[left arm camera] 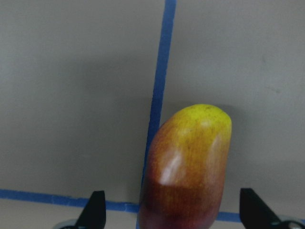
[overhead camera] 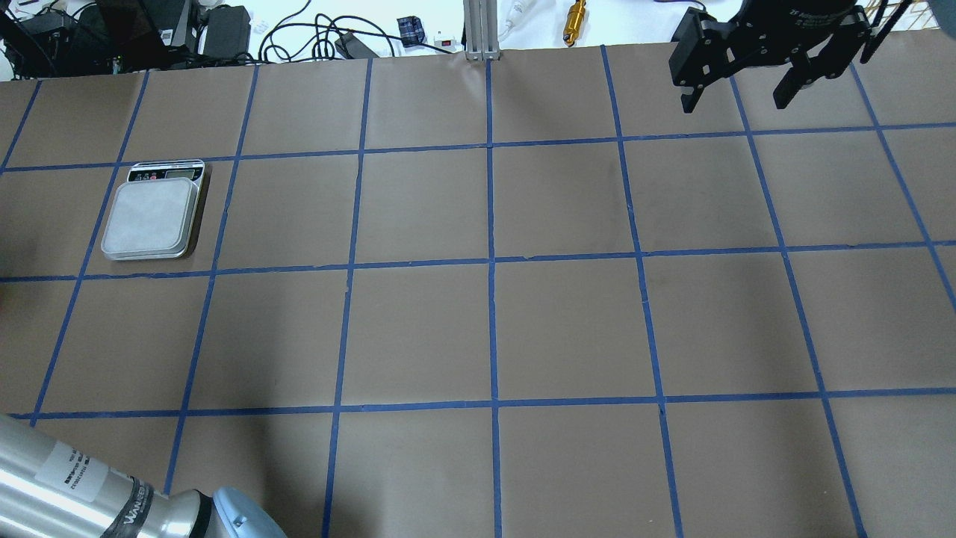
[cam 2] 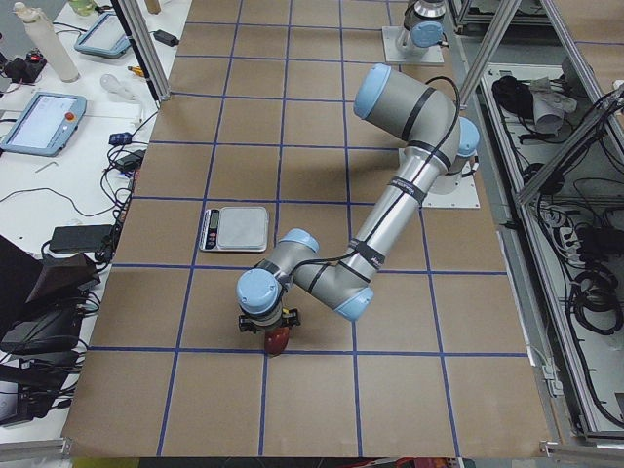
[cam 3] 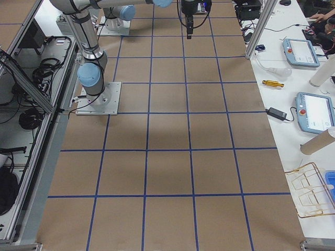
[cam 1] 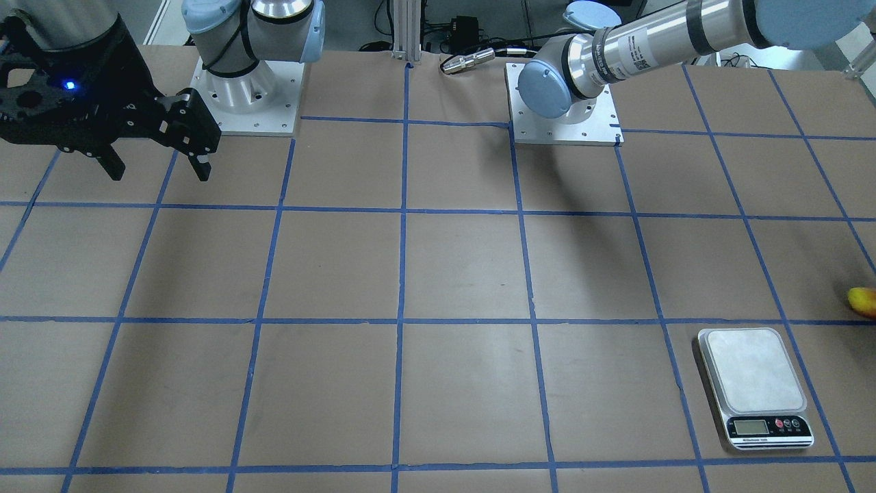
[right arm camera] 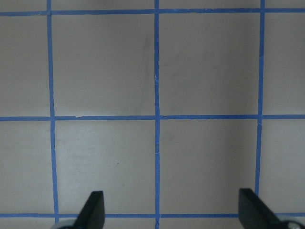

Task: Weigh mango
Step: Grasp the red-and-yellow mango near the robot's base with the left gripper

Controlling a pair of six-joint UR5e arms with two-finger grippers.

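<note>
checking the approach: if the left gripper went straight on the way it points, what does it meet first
Probably the mango, sitting between the left gripper's open fingers in the wrist view; how far off is unclear.

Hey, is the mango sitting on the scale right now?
No, the scale has a bare platform, and the mango lies well apart from it at the front-facing view's edge.
</note>
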